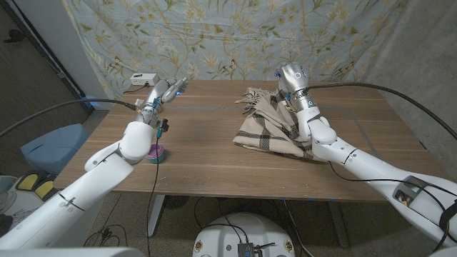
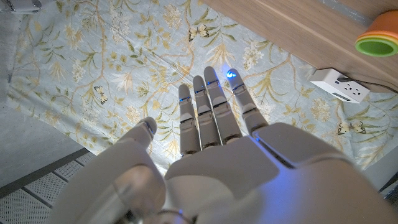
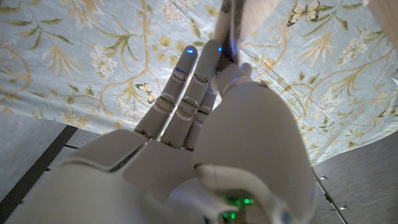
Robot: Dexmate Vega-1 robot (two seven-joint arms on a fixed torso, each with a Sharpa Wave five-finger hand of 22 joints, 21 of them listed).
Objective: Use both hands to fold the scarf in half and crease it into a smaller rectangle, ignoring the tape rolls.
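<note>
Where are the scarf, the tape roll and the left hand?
scarf (image 1: 268, 128): head view, middle of the plaid cloth.
tape roll (image 1: 156, 152): head view, its coloured side.
left hand (image 2: 214, 155): left wrist view, back of the hand.

A wooden table (image 1: 214, 164) stood in front of a flowery cloth (image 1: 228, 36) that hung behind it. A small white box (image 1: 143, 78) sat at the table's far left corner, near the cloth.

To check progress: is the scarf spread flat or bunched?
Bunched: the scarf lies rumpled in uneven folds, and the right hand lifts its far part.
</note>
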